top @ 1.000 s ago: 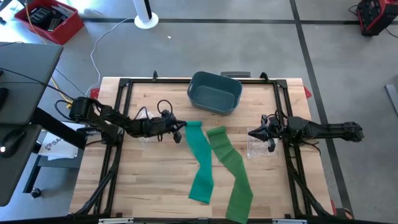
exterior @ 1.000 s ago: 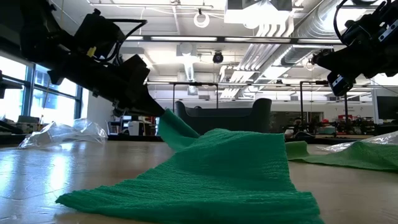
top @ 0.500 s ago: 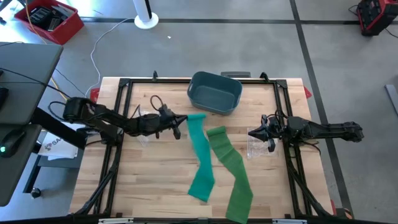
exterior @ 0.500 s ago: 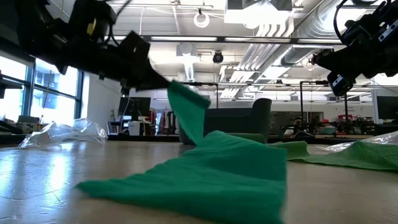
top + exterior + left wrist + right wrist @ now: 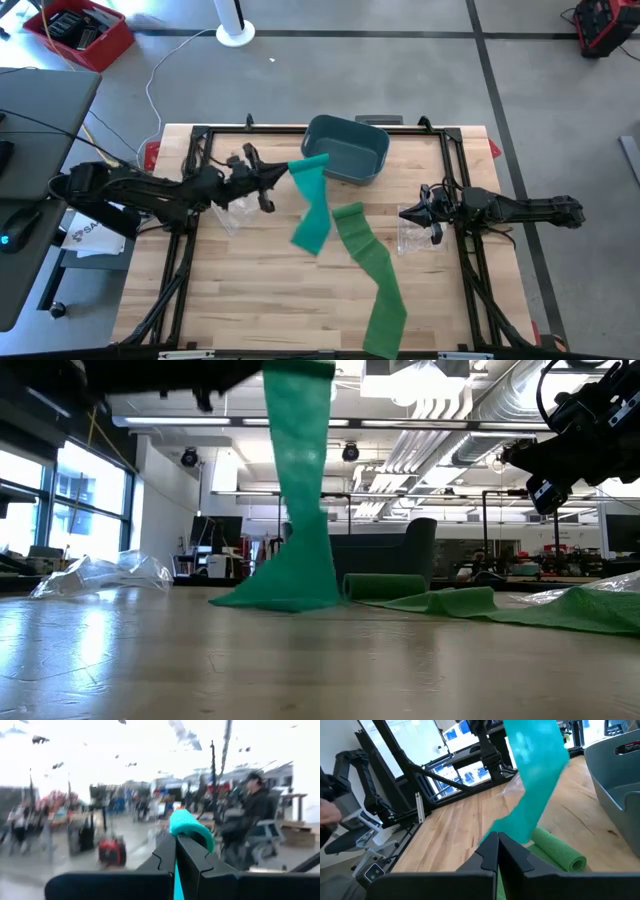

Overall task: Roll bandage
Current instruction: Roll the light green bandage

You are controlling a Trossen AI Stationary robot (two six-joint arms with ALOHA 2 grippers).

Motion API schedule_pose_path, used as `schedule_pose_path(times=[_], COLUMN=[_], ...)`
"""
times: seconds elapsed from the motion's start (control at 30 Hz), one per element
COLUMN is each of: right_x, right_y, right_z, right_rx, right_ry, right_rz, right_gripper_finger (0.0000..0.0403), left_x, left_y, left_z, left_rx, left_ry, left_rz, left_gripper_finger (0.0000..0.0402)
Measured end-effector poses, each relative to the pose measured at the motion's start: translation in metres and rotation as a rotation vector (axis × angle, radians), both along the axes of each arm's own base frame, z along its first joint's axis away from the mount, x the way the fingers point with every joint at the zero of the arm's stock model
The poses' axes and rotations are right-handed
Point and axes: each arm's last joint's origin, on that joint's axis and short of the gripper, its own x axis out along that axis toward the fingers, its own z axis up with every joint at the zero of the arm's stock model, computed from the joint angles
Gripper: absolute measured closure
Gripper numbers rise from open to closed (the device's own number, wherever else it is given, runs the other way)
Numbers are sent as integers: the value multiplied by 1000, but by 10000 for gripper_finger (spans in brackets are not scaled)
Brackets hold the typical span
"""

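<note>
Overhead and table-level views of the wooden table (image 5: 250,290), with positions given relative to the grey bin (image 5: 345,148) at its far edge. The left gripper (image 5: 280,175) stood just beside the bin's left wall, raised off the table, its jaws pinching the upper end of the teal bandage (image 5: 312,205); the strip hung down from it, twisted, and its lower end met the table in front of the bin. In the low view the gripper itself was cut off by the picture's upper edge, so only the hanging strip (image 5: 295,490) showed there. The green bandage (image 5: 372,270) lay flat in front of the bin, running toward the near edge of the table, where it was cut off; its end nearest the bin appeared partly rolled (image 5: 559,851), though the overhead view was too coarse to confirm this. The right gripper (image 5: 403,213) waited to the right of the bin and nearer the front, above a crumpled clear wrapper (image 5: 412,238), jaws pressed together and empty. A second clear wrapper (image 5: 232,212) lay left of the bin, partly hidden under the left arm.
</note>
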Motion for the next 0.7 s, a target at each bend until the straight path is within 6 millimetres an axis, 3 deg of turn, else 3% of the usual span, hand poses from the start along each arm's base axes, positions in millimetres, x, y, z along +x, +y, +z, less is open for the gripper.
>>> schedule_pose_path(times=[0.3,0.57,0.7], right_x=[0,0,0], right_y=[0,0,0], right_z=[0,0,0], right_rx=[0,0,0], right_ry=[0,0,0], right_rz=[0,0,0], right_gripper_finger=[402,402,402], left_x=[31,30,31], left_y=[-43,-95,-119], left_z=[83,158,171], left_rx=[224,336,333], left_ry=[188,157,111], left_rz=[-44,-22,-97], left_gripper_finger=[401,401,401])
